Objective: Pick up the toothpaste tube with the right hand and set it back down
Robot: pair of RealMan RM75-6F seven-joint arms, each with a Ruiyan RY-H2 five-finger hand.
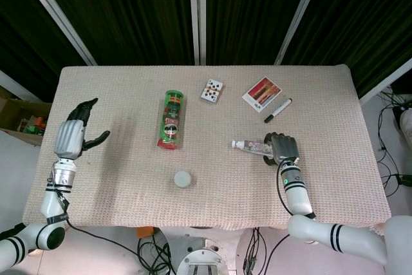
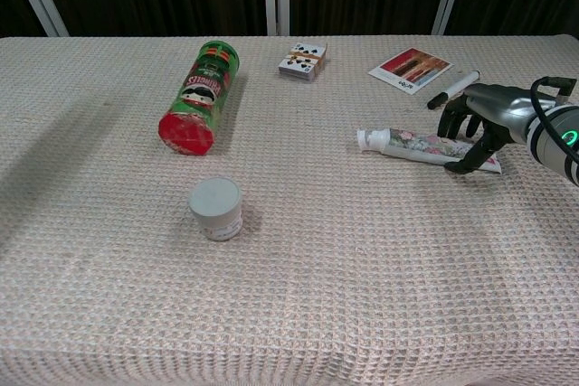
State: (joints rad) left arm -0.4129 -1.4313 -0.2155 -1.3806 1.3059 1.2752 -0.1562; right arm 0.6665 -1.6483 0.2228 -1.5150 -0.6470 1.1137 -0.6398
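Note:
The toothpaste tube lies flat on the cloth, white cap pointing left. My right hand hangs over its tail end. The fingers curl down behind the tube and the thumb reaches to its near side, so the tail sits between them. The tube rests on the table, not lifted, and no firm grip shows. My left hand hovers at the table's left edge with fingers apart and nothing in it; the chest view does not show it.
A green Pringles can lies left of centre. A small white jar stands in front of it. A deck of cards, a photo card and a black marker lie behind the tube.

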